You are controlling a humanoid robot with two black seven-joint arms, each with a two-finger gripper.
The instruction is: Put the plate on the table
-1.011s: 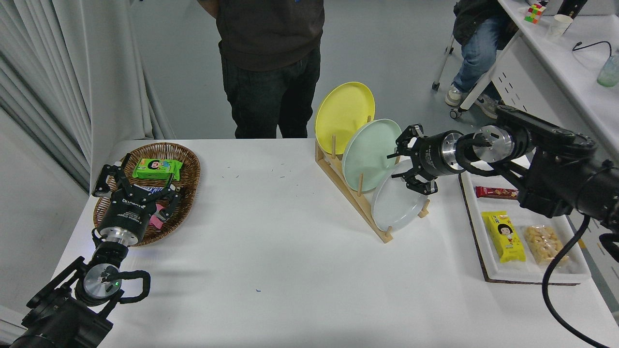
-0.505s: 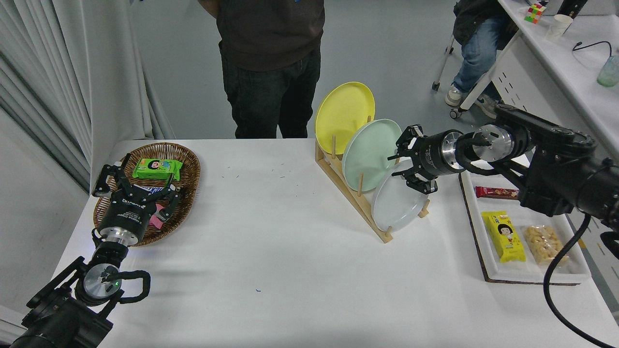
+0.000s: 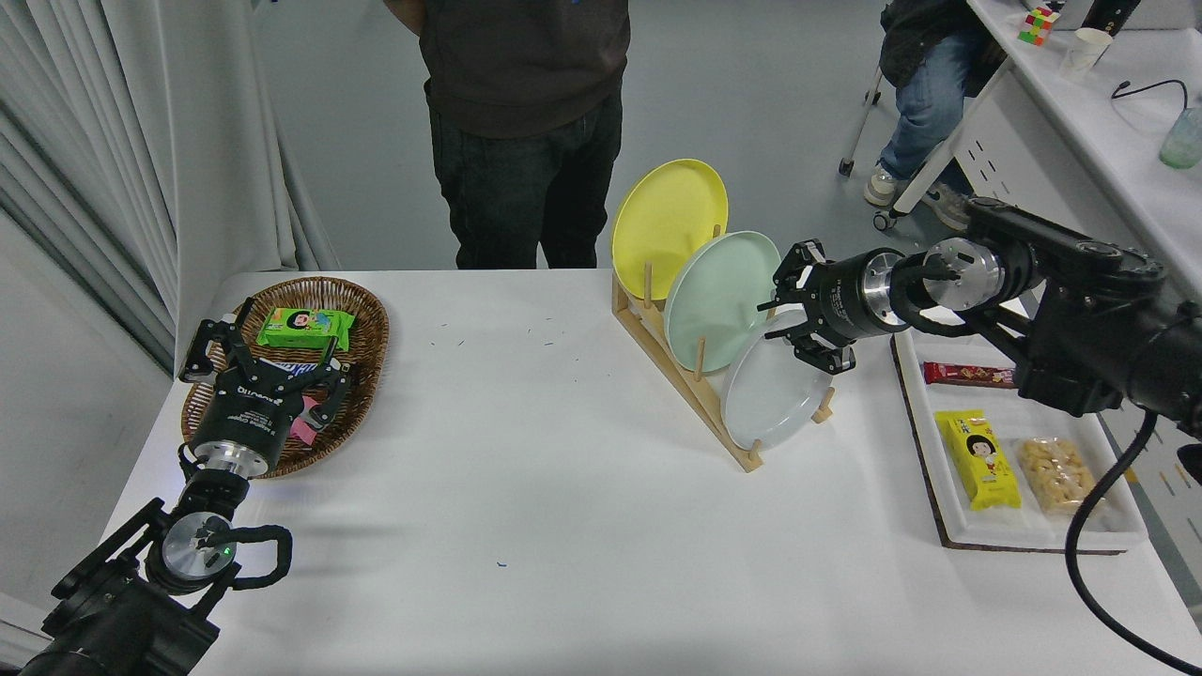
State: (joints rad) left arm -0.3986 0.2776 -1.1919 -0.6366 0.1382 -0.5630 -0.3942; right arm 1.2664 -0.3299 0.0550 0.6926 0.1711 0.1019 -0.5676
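Head view shows us at the reach step, with nothing lifted yet. Our right gripper (image 3: 787, 317) comes in from the right edge and hangs at the upper right rim of the plate (image 3: 765, 399), its fingers mostly closed at that edge and holding nothing; whether a fingertip already touches the rim we cannot tell from this angle. The plate stands tilted in the nearest slot of the wooden rack (image 3: 700, 399), just in front of the mint-green plate (image 3: 714, 296), which in turn stands in front of the yellow plate (image 3: 665, 221). Our left gripper (image 3: 261, 352) sits parked at the lower left over the wicker basket (image 3: 362, 324), fingers spread and empty. We judge the next move to be settling the fingers on either side of the rim and closing firmly, since the glaze looks slick and a thin edge gives little to pinch. After that the plate must come up and out along the slot, clear of the pegs, so it does not drag the rack or knock its green neighbour. The table (image 3: 526, 488) has plenty of bare white surface in front of the rack for laying it flat. A tray (image 3: 1122, 535) of snacks lies to the right, and a person (image 3: 521, 113) stands at the far side.
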